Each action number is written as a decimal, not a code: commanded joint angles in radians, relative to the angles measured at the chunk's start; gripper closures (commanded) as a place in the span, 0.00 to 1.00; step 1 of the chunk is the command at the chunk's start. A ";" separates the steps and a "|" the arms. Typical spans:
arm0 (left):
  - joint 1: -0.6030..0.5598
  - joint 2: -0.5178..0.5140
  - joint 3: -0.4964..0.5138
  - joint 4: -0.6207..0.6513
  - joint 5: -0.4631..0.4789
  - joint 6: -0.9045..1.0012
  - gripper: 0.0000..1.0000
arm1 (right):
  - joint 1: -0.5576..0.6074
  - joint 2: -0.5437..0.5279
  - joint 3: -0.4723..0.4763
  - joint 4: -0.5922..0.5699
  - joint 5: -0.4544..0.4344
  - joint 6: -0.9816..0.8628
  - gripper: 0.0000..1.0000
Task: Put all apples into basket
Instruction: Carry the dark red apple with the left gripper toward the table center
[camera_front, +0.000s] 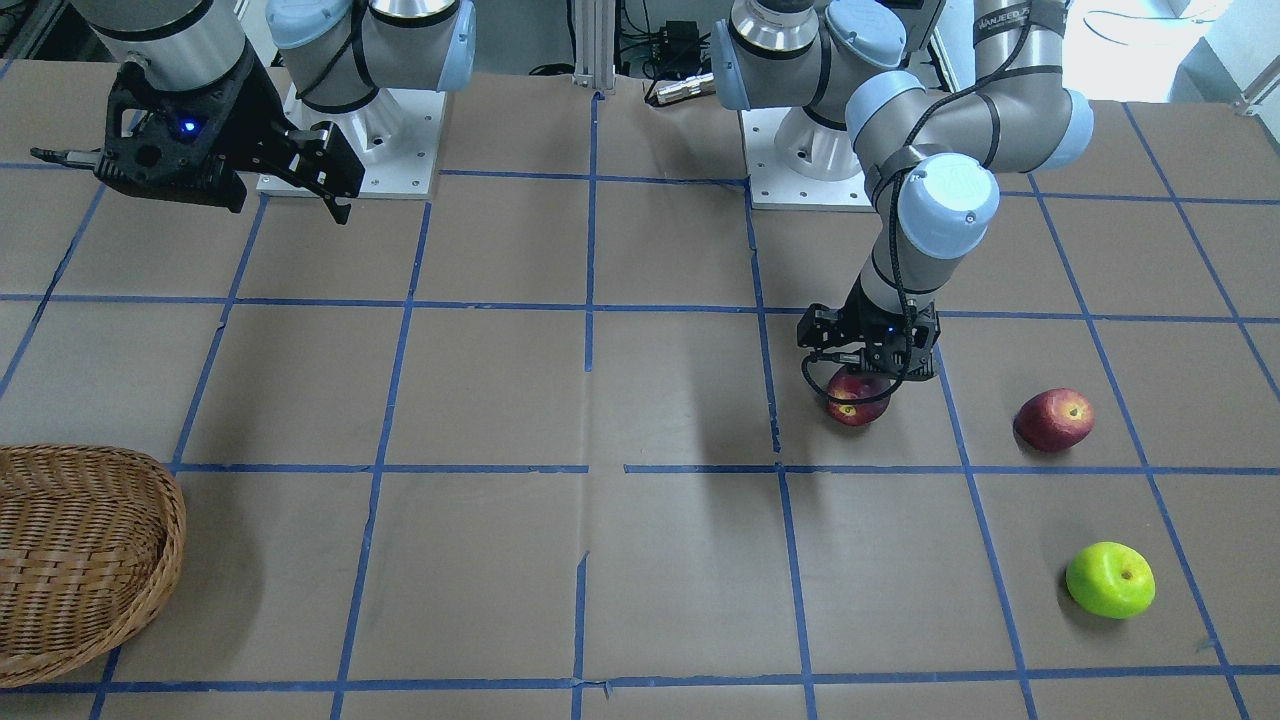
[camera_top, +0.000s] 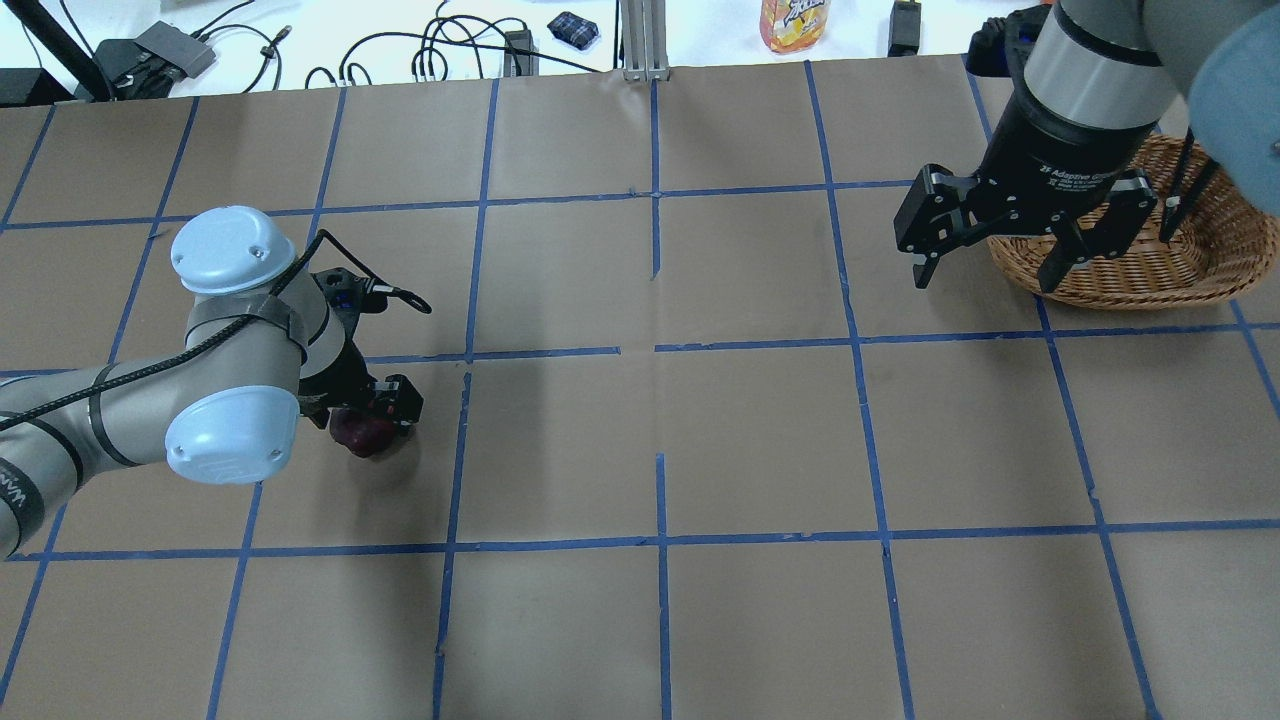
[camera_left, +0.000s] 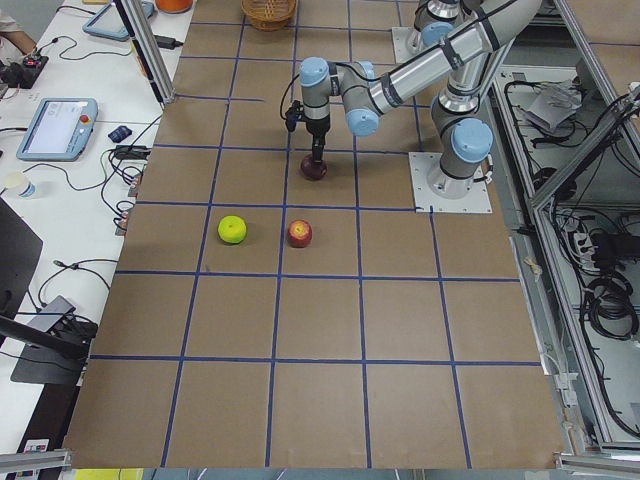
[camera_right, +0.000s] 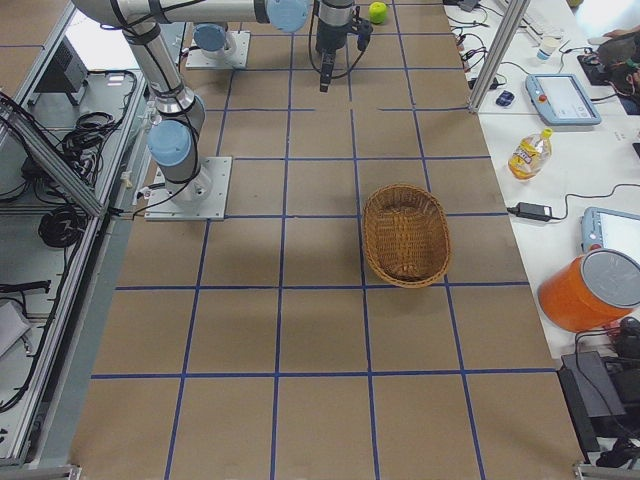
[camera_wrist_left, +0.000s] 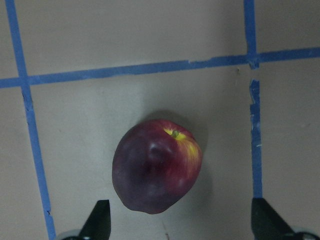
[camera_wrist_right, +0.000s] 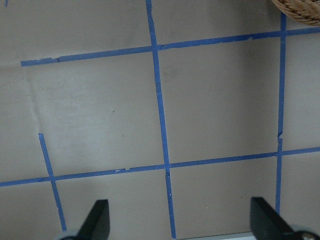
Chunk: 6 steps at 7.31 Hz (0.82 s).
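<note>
While the left gripper (camera_front: 864, 374) hovers spread apart over a red apple (camera_wrist_left: 156, 172) at the wrist view's lower centre, nearer one finger, closing could knock it rolling; the basket (camera_front: 80, 560) sits at the front view's lower left.

Front-facing cam: operators' side, steep down. Overhead: behind, looking forward. Side cams: high, far back. Left wrist cam: close above dark red apple (camera_wrist_left: 157, 172), shared with front-facing. Right wrist cam clips basket (camera_wrist_right: 299, 11) rim, shared with overhead.
</note>
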 joint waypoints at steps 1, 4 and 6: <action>0.004 -0.071 0.000 0.098 0.021 0.008 0.00 | 0.000 0.009 0.000 -0.012 0.001 -0.001 0.00; 0.004 -0.105 0.005 0.112 0.020 0.035 0.52 | -0.002 0.012 0.002 -0.019 0.006 0.002 0.00; 0.000 -0.115 0.029 0.143 0.008 0.007 0.89 | -0.011 0.029 0.008 -0.018 0.006 0.006 0.00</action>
